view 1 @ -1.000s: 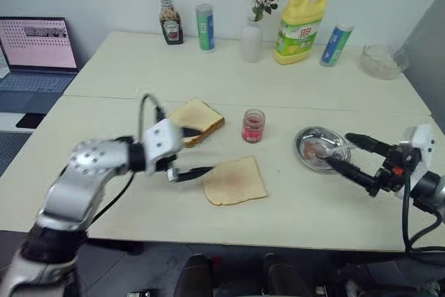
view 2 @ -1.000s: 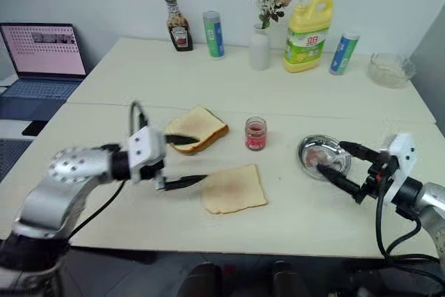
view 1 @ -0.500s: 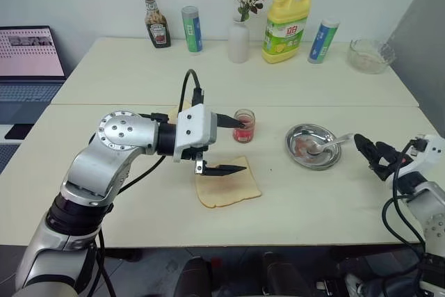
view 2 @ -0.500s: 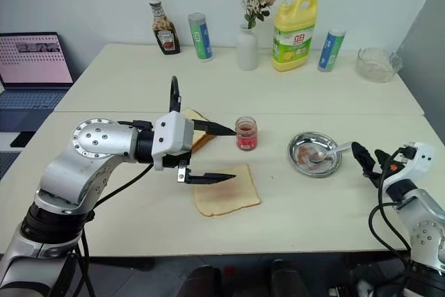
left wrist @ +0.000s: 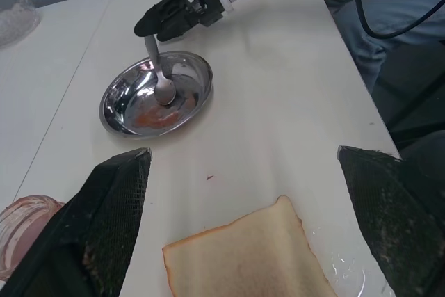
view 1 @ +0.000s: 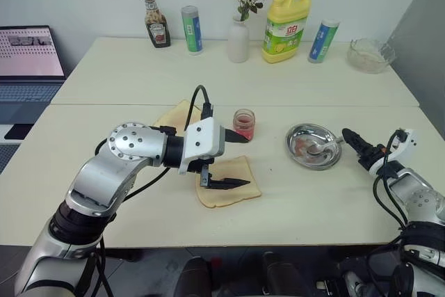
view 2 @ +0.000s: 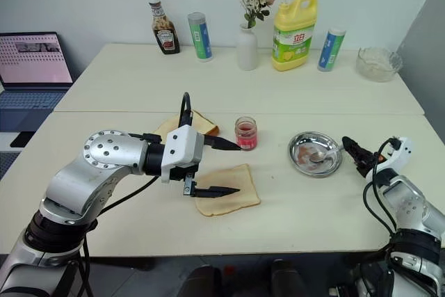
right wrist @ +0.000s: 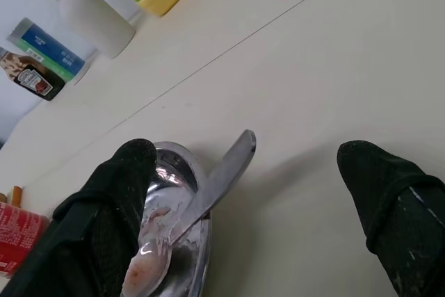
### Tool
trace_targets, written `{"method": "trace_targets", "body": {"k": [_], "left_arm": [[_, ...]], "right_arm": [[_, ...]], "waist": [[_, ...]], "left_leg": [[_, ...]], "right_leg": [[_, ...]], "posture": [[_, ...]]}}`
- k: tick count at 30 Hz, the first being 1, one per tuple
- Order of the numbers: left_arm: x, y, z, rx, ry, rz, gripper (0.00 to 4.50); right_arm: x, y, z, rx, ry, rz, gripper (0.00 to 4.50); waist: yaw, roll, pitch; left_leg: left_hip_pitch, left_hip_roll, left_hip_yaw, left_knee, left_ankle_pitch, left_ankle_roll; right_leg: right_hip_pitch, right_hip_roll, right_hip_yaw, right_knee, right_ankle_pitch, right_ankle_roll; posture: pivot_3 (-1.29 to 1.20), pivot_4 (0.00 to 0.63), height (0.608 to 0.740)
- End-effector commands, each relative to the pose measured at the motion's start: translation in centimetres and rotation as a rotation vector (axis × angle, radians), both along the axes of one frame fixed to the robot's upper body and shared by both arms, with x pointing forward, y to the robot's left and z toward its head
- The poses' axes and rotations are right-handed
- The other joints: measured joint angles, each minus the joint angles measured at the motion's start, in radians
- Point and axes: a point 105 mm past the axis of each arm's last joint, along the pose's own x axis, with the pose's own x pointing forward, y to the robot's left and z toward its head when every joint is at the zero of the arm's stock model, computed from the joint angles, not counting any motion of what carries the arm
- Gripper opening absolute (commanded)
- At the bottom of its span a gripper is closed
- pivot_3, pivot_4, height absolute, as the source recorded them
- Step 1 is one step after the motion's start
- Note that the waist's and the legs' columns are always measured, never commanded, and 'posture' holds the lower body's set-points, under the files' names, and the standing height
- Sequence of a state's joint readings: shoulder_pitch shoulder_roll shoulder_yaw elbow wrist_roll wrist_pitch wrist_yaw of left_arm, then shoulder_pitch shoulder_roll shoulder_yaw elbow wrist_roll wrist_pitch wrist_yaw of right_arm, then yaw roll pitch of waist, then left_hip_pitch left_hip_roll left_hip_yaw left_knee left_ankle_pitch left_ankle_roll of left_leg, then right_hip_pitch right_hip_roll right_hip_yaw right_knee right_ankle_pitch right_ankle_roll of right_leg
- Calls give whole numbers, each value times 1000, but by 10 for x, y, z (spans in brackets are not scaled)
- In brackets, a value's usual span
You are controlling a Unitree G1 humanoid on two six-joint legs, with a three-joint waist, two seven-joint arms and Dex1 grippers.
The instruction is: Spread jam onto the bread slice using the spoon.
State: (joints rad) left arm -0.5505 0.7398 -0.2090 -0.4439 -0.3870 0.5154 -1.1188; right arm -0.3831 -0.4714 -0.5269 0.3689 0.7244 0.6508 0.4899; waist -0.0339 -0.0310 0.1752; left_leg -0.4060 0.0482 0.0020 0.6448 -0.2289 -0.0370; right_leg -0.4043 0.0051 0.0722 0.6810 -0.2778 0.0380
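The spoon (view 1: 321, 147) lies in the jam-smeared steel dish (view 1: 297, 136).

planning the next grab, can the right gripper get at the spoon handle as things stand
Probably yes. The right gripper is open and sits just beyond the spoon handle's free end, which juts over the rim of the steel dish. Nothing lies between the fingers and the handle, and the left gripper is away over the bread slice.
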Motion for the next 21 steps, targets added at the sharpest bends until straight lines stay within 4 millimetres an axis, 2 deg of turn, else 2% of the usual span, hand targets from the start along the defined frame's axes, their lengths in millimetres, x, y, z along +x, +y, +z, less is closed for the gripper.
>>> {"method": "trace_targets", "body": {"k": [1, 2, 5, 16, 21], "left_arm": [[-2, -3, 7, -5, -51, -15, 4468], [-1, -2, 6, 0, -54, -13, 4468], [0, -1, 4, 0, -50, -9, 4500], [9, 6, -2, -16, -26, 42, 4500], [17, 18, -4, -14, -25, 108, 4500]], "right_arm": [[7, -3, 19, 9, -66, 6, 4500], [8, -2, 19, 19, -69, 12, 4500], [10, -1, 23, 50, -82, 13, 3933], [8, -2, 34, 102, -112, 28, 25], [3, 6, 53, 102, -157, 76, 25]], "waist": [[0, 0, 0], [-1, 0, 0], [-1, 0, 0], [-1, 0, 0], [-1, 1, 1]], "left_leg": [[0, 0, 0, 0, 0, 0], [0, 0, 0, 0, 0, 0], [0, 0, 0, 0, 0, 0], [0, 0, 0, 0, 0, 0], [0, 0, 0, 0, 0, 0]], "right_leg": [[0, 0, 0, 0, 0, 0], [0, 0, 0, 0, 0, 0], [0, 0, 0, 0, 0, 0], [0, 0, 0, 0, 0, 0], [0, 0, 0, 0, 0, 0]], "posture": [[0, 150, 740], [0, 150, 740], [0, 150, 740], [0, 150, 740], [0, 150, 740]]}}
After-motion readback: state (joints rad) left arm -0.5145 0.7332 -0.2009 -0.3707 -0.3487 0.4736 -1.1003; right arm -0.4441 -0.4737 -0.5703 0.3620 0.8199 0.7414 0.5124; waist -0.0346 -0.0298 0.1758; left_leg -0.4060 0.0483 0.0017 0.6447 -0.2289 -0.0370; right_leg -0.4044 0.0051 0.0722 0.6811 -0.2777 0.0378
